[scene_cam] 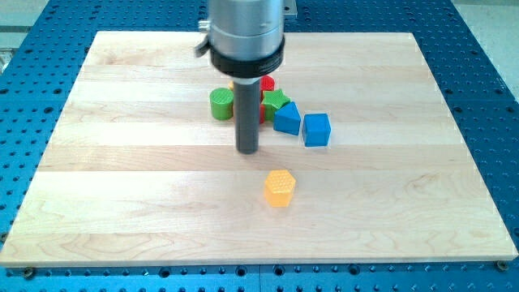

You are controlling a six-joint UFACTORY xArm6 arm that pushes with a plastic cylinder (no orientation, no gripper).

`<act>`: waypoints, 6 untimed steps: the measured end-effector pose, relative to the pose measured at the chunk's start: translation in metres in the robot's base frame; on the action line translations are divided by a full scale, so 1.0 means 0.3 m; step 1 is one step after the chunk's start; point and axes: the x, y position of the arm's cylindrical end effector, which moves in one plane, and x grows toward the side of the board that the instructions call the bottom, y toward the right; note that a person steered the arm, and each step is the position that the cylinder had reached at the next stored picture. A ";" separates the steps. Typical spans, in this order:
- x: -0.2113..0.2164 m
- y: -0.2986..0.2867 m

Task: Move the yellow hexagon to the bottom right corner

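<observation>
Our arm carries no jaws, only a rod; my tip (247,152) rests on the wooden worktop (122,186), holding nothing. The yellow hexagon (280,187) sits apart, toward the view's bottom and right of my tip. Behind it cluster a green cylinder (220,104), a blue cube (316,129), another blue block (286,118), and partly hidden red (268,83) and green (276,100) blocks.

Just one camera here, sitting high off the bottom edge of the wooden board (122,203) and looking down at an angle toward the top edge. All four corners fit, so it's not close.
</observation>
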 end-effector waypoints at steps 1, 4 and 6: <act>0.148 0.001; 0.318 0.327; 0.221 0.367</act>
